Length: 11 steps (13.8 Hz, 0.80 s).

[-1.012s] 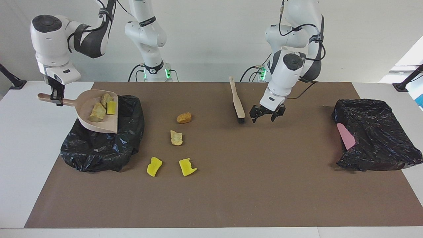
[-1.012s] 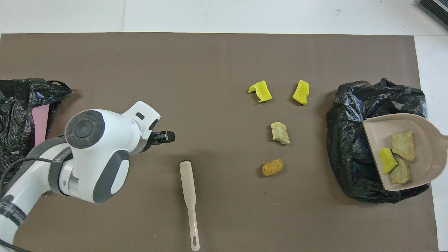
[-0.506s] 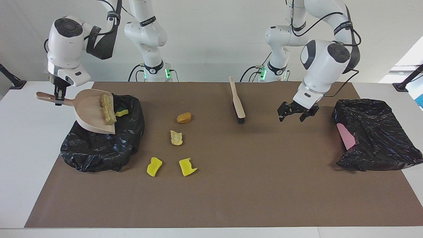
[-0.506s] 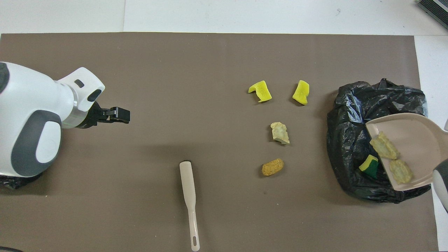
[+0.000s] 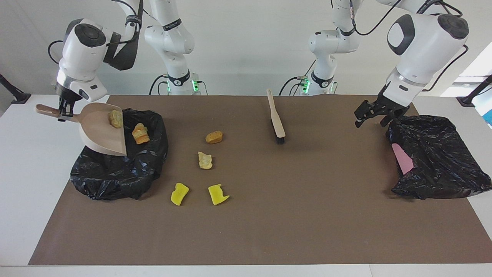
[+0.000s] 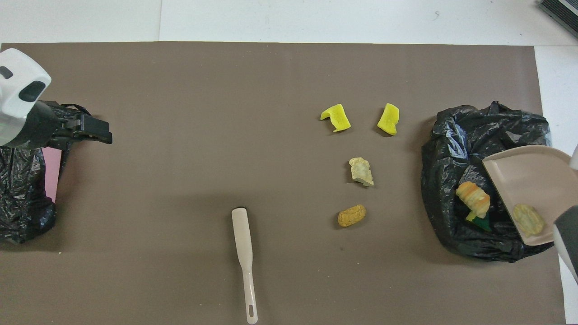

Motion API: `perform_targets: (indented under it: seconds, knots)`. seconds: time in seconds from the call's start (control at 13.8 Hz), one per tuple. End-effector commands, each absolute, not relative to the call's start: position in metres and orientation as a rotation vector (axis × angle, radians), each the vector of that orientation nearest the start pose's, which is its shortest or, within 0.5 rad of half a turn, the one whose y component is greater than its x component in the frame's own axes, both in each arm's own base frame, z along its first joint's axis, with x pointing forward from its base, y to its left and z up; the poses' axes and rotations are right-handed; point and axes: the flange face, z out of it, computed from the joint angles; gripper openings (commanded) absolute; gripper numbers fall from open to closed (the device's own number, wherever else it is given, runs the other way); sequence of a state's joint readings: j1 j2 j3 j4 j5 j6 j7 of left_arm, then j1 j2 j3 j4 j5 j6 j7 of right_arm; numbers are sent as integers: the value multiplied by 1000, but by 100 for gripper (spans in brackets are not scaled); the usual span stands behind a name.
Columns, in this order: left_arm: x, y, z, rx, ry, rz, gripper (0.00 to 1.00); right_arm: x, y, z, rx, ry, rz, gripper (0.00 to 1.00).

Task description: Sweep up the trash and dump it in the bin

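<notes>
The right gripper (image 5: 63,110) is clamped on the handle of the dustpan (image 5: 100,130), which is tilted steeply, mouth down, over the black bin bag (image 5: 115,169) at the right arm's end of the table. One tan chunk (image 5: 115,118) clings inside the pan; an orange-brown chunk (image 5: 140,133) is just off the pan's lip over the bag's opening, with a yellow-and-green piece (image 6: 477,220) under it in the bag, seen from overhead. Beside that bag, toward the table's middle, four pieces of trash lie on the brown mat (image 5: 292,215): an orange-brown chunk (image 5: 214,137) nearest the robots, a pale tan chunk (image 5: 205,160) just farther out, then two yellow chunks (image 5: 179,193) (image 5: 218,194) farthest out, side by side. Well apart from that bag, past the mat's middle, the brush (image 5: 276,117) lies flat, its handle pointing toward the robots. At the left arm's end the left gripper (image 5: 372,114) hangs in the air with its fingers spread apart and nothing between them, over the mat just beside a second black bag (image 5: 438,157), well apart from the bin bag. A flat pink piece (image 5: 402,157) leans against that second bag.
</notes>
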<state>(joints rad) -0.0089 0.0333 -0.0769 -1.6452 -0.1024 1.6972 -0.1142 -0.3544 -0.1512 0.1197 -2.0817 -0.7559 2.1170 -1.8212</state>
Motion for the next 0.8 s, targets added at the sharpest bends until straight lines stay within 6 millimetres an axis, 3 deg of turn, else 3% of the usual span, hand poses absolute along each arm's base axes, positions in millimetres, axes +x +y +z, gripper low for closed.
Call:
perform_targets:
  seconds: [0.0, 0.43, 0.58, 0.72]
  knots:
    - [574, -48, 592, -3233, -72, 20, 100, 504, -147, 528, 1417, 2064, -738, 0]
    - [570, -55, 597, -3233, -51, 14, 100, 500, -112, 534, 1345, 1993, -793, 0]
    - [570, -49, 599, -3231, -66, 6, 100, 494, -100, 532, 1338, 1946, -797, 0]
    - [568, -53, 603, -3208, -38, -3, 100, 491, -100, 533, 1316, 1924, -823, 0]
